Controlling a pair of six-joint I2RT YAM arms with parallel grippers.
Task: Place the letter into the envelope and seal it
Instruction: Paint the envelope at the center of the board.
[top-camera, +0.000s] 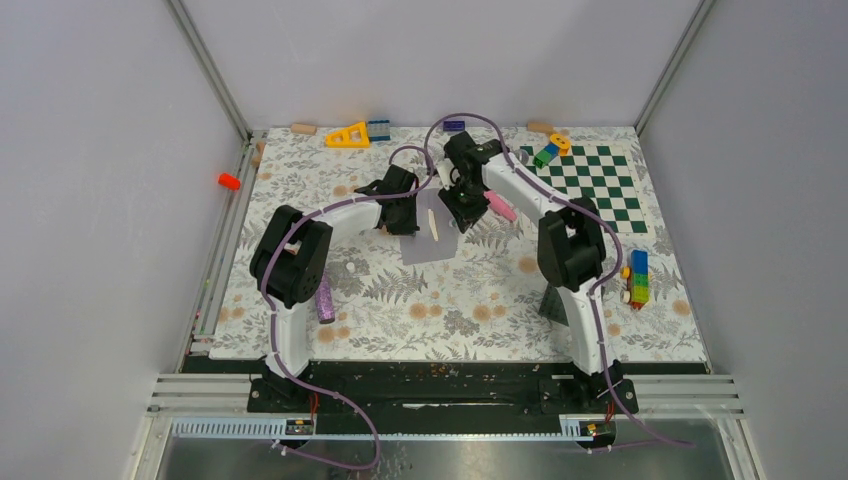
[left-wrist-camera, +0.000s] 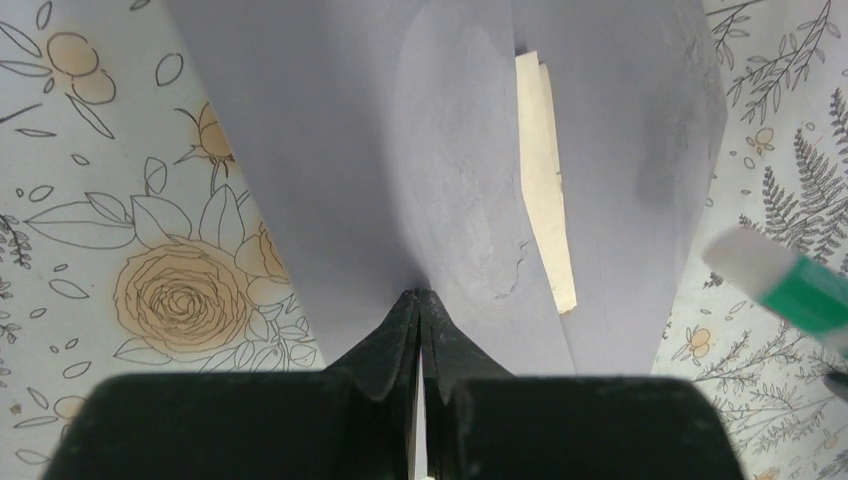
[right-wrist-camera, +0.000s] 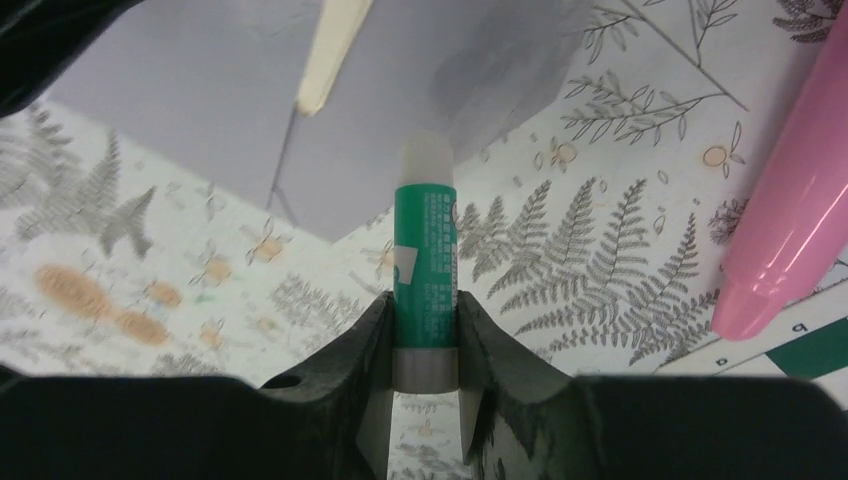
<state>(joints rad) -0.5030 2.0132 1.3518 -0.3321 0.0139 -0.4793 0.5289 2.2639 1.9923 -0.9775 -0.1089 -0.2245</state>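
Two pincers are at work: the left gripper (left-wrist-camera: 420, 296), pressed together, presses on the left part of the envelope (left-wrist-camera: 330, 150). The right gripper (right-wrist-camera: 425, 305) clamps a green glue stick (right-wrist-camera: 426, 230), its tip close to the envelope. The letter (left-wrist-camera: 545, 170) sits mostly inside, a tan sliver showing. Insertion looks nearly done; gluing and sealing remain.
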